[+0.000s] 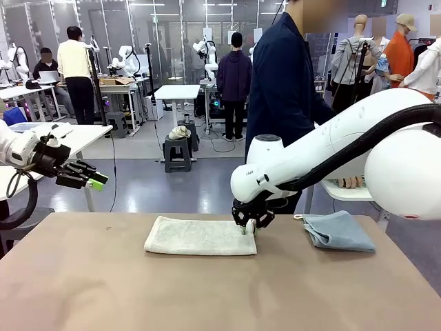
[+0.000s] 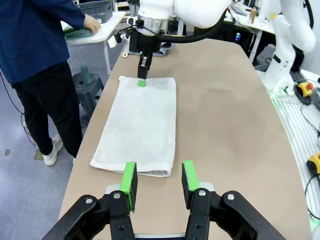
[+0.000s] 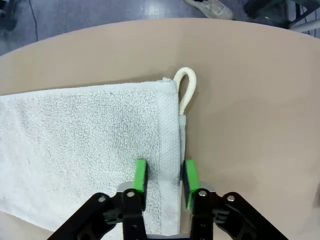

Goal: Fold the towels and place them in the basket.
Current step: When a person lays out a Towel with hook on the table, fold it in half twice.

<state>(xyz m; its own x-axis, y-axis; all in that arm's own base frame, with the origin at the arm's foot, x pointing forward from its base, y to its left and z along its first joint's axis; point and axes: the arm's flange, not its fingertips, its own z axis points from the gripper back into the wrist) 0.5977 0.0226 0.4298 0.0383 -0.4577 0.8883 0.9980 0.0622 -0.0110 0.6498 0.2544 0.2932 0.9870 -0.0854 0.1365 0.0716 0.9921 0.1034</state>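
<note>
Cream towel point(image 1: 200, 236), centre frame on the counter point(image 1: 103, 289), long axis left-right: right gripper point(image 3: 162, 180) closing astride its right-hand hem below the loop point(image 3: 185, 90); left gripper point(image 1: 93, 181), half spread and empty, raised at far left, well apart.

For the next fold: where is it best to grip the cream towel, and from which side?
Probably the hemmed short edge by the loop of the cream towel, from above: it lies flat, and the right gripper already straddles that hem.
</note>
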